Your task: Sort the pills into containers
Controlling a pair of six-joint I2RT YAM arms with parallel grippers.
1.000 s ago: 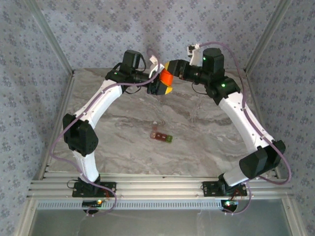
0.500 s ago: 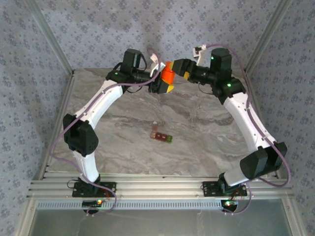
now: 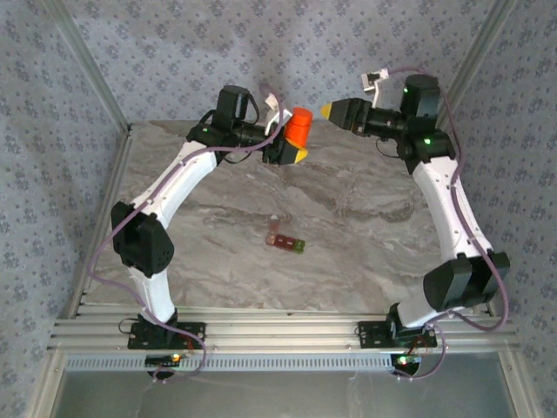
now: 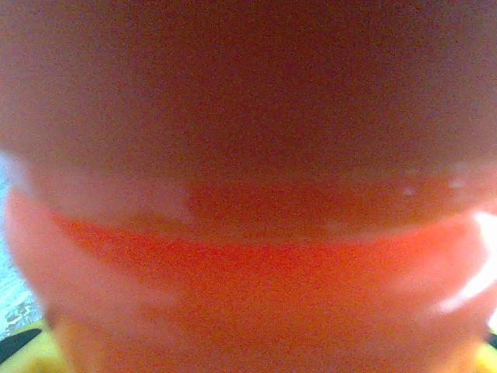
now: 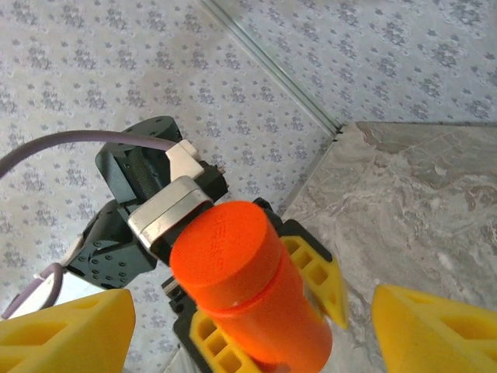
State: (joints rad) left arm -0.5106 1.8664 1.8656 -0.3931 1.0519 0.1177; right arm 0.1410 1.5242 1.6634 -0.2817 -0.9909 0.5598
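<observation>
While the left gripper (image 3: 292, 151) clamps the orange bottle (image 3: 299, 127), its cap (image 5: 221, 242) lies dead ahead of the empty, wide-open right gripper (image 3: 331, 111), just apart.

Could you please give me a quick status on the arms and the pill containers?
Left pincer shut on orange bottle, held aloft, cap on. Right pincer open, apart from it. Containers lie mid-table, apart from both pincers.
</observation>
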